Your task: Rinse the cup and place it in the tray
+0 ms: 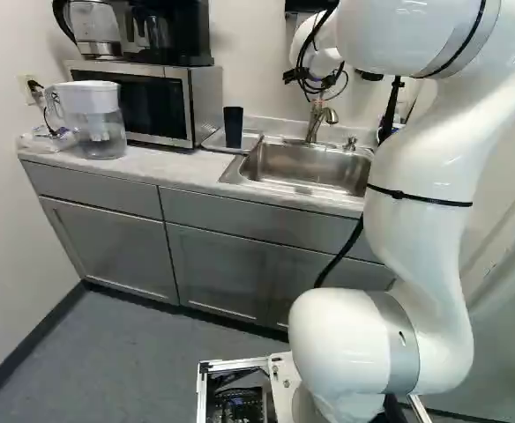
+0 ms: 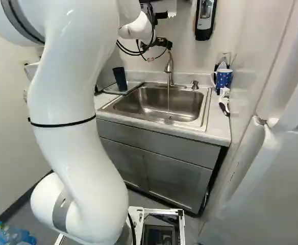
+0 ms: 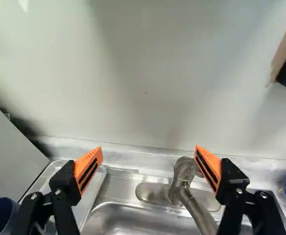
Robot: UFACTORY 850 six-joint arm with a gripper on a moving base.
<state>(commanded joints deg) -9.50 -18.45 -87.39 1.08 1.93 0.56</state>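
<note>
Claw (image 2: 164,43) (spread) above sink (image 2: 149,104), wall (image 3: 148,88) ahead.

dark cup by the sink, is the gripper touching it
Apart. The left base view shows a plain stretch of wall between the gripper and the dark cup.

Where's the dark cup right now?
In the left base view, the dark cup stands upright on the tray, between the microwave on its left and the sink on its right.

No legible text, labels or signs.
</note>
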